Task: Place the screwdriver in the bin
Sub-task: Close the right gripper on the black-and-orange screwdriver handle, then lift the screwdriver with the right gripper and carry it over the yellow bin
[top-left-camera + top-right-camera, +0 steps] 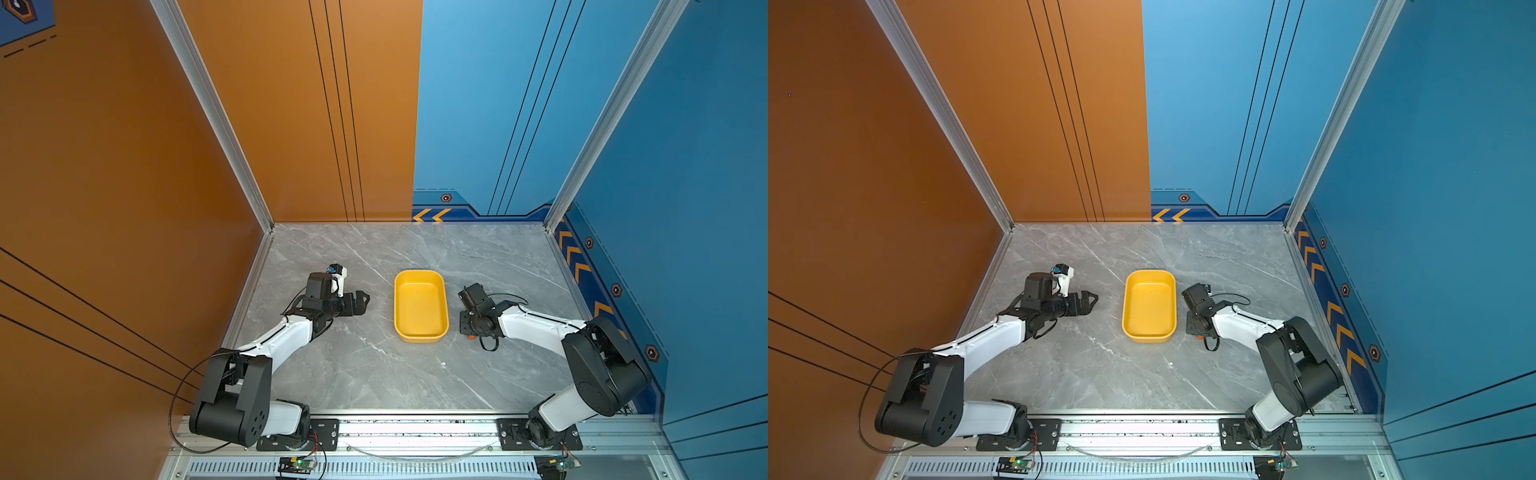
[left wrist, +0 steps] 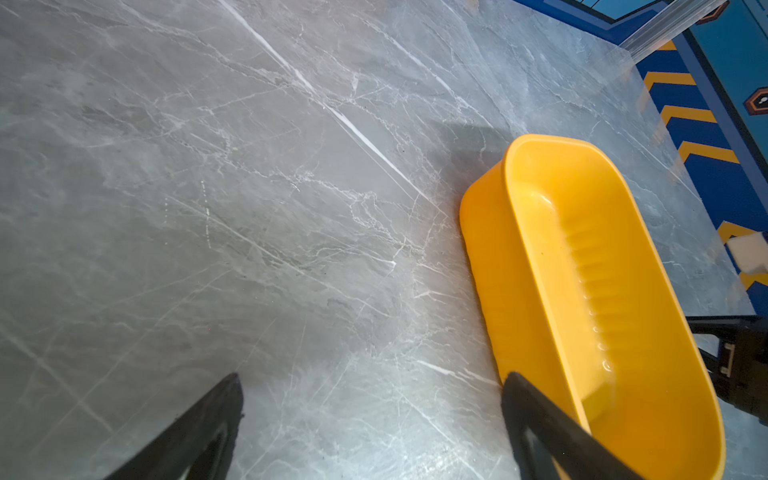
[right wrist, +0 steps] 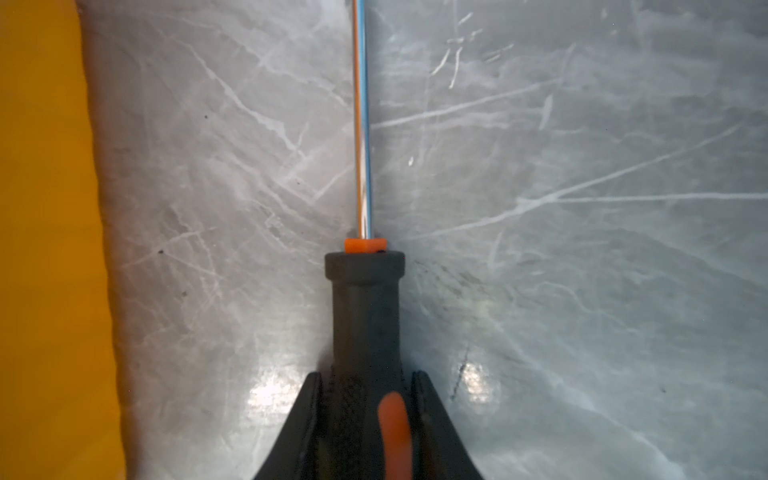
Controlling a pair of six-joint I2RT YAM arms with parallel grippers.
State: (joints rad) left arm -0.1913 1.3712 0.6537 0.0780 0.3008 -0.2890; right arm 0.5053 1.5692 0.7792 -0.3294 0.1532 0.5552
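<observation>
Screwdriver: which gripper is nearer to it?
Right. The right gripper is shut on the screwdriver, beside the bin; the left gripper hangs open on the bin's far side.

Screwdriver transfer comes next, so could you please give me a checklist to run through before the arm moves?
1. Right end effector shut on the screwdriver: ok.
2. Screwdriver straight in the grip: ok.
3. Bin empty, nothing blocking the drop: ok.
4. Left end effector open and apart from the bin: ok.
5. Screwdriver clear of the table: cannot tell.
6. Far end of the shaft free: cannot tell; it leaves the right wrist view.
</observation>
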